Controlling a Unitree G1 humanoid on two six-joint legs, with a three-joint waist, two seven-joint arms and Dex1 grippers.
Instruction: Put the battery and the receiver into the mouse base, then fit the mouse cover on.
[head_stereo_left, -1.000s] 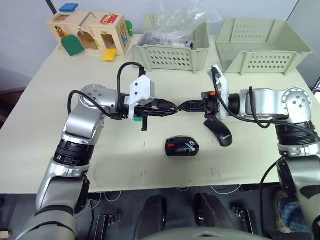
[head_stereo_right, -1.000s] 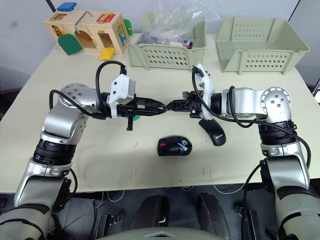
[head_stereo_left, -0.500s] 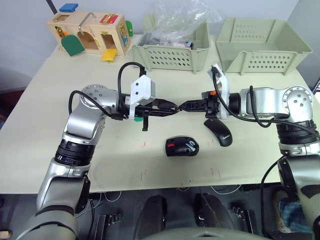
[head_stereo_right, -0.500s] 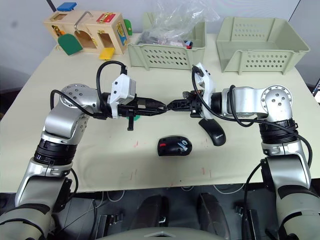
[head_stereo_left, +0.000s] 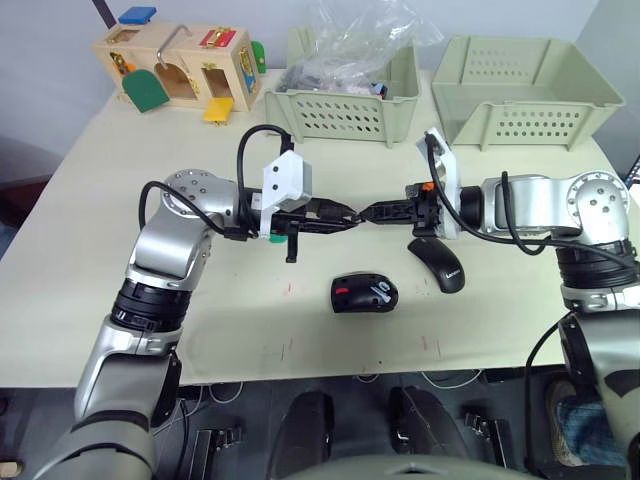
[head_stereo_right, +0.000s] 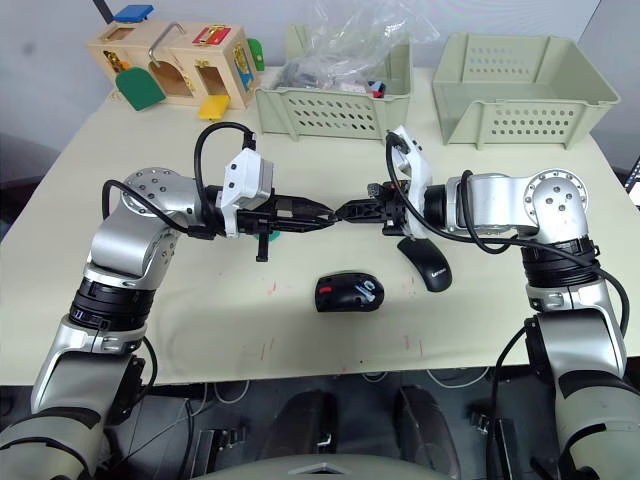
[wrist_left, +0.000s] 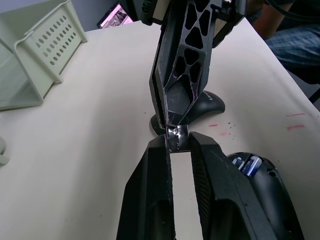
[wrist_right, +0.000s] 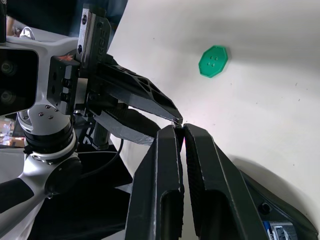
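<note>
My two grippers meet tip to tip above the middle of the table. The left gripper (head_stereo_left: 349, 215) and the right gripper (head_stereo_left: 367, 213) both pinch a tiny silvery receiver (wrist_left: 176, 138) between them. Below them on the table lies the mouse base (head_stereo_left: 364, 294), black with a red patch. The blue-and-silver battery (wrist_left: 248, 163) lies in its recess. To the right of the base, under my right gripper, the glossy black mouse cover (head_stereo_left: 438, 263) rests on the table.
A green disc (wrist_right: 213, 61) lies on the table. A wooden toy box (head_stereo_left: 180, 65) stands at the back left. Two pale green baskets (head_stereo_left: 345, 115) (head_stereo_left: 525, 95) stand at the back, the left one holding a plastic bag.
</note>
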